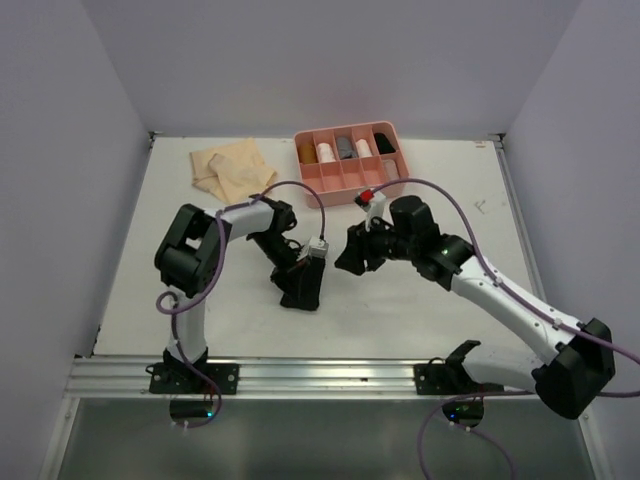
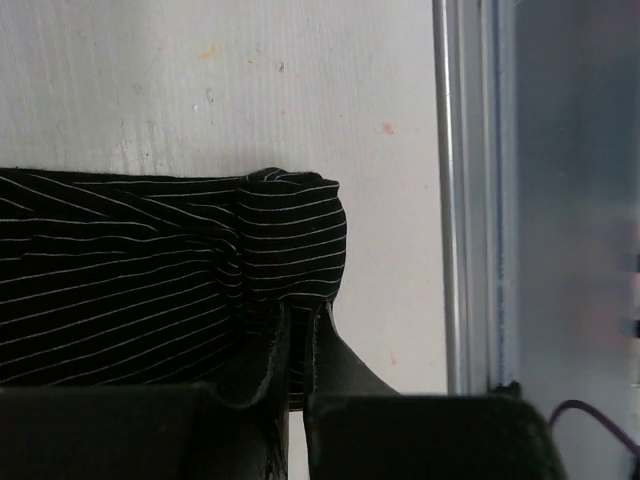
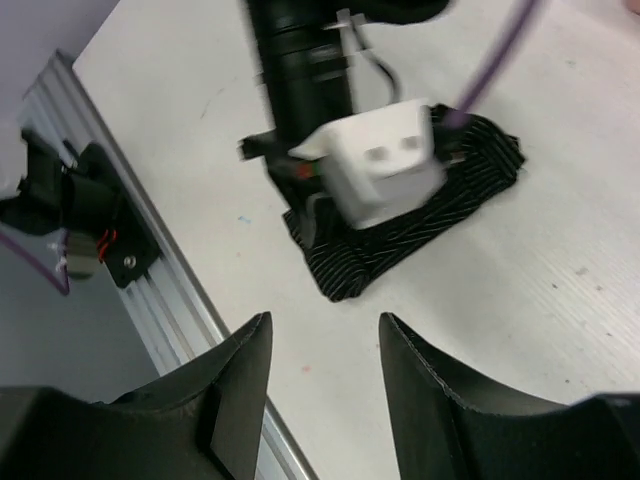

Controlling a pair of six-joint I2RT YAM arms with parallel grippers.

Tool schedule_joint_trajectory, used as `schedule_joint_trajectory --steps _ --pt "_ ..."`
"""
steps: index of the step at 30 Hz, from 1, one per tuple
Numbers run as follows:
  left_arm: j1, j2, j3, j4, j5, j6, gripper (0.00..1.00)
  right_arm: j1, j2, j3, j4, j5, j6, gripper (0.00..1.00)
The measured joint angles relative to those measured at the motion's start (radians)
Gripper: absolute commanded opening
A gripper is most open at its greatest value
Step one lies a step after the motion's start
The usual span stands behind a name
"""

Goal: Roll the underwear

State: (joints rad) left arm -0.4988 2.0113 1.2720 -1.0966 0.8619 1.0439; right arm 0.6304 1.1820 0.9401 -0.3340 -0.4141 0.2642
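Observation:
The black pin-striped underwear (image 2: 140, 270) lies folded on the white table, near the front rail, and shows in the overhead view (image 1: 299, 301) under the left arm's tip. My left gripper (image 2: 297, 345) is shut on the folded front end of this cloth, its jaws pinching the fabric. My right gripper (image 3: 325, 335) hangs open a little to the right of and above the black underwear (image 3: 410, 232), with nothing between its fingers; overhead it (image 1: 352, 255) is beside the left gripper (image 1: 306, 274). A pale tan underwear (image 1: 232, 168) lies flat at the back left.
A pink divided tray (image 1: 396, 168) stands at the back centre with several rolled items in its compartments. The metal front rail (image 3: 150, 270) runs close to the black cloth, also seen at the right of the left wrist view as a rail (image 2: 465, 200).

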Motion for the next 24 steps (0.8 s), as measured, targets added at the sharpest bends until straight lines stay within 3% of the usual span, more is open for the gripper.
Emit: schedule_joint_trajectory --steps 4,9,15,24 --pt "0.036 0.156 0.124 -0.172 0.085 0.007 0.02 0.200 0.002 0.013 -0.026 0.091 -0.071 0.52" --pt "0.045 0.270 0.180 -0.316 0.131 0.015 0.06 0.378 0.213 0.069 -0.041 0.194 -0.185 0.55" --pt "0.045 0.318 0.179 -0.387 0.129 0.015 0.09 0.430 0.396 0.109 -0.031 0.242 -0.326 0.57" --pt "0.049 0.328 0.170 -0.397 0.126 0.013 0.15 0.447 0.480 0.115 0.031 0.228 -0.397 0.59"
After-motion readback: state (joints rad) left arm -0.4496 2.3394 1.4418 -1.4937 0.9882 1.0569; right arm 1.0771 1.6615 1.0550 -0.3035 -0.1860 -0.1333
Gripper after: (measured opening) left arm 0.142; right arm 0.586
